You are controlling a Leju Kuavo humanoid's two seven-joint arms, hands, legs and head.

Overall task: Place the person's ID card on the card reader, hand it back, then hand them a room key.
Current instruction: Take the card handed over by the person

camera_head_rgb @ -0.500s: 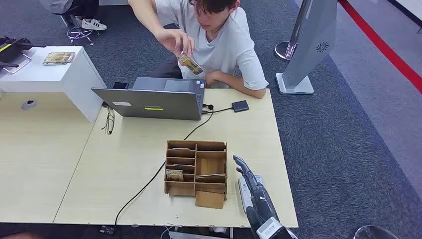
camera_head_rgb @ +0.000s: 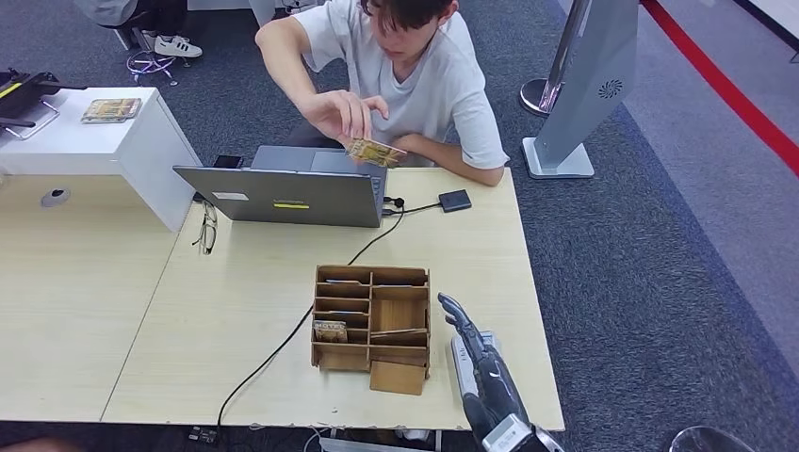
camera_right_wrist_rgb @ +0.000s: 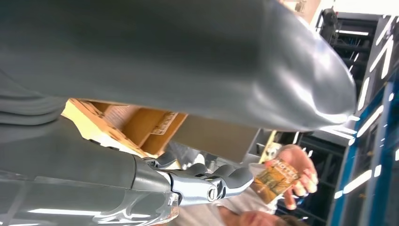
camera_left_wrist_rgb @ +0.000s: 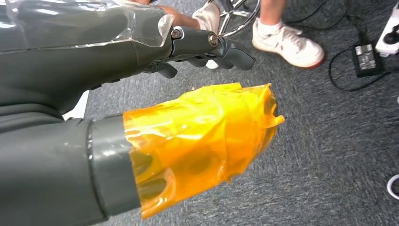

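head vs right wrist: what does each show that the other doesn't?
Head alone: the black cable and the glasses. Right wrist alone: dark shelving behind the person. Both: the right hand with fingers apart and nothing in them, the wooden organizer, and the card in the person's hand.

The card (camera_right_wrist_rgb: 277, 181) in the person's hand (camera_right_wrist_rgb: 294, 174) bears the word "HOTEL" in the right wrist view; a like card (camera_head_rgb: 331, 330) standing in the wooden box (camera_head_rgb: 371, 325) on the table shows "HOTEL" too, small and faint; no other writing can be read.
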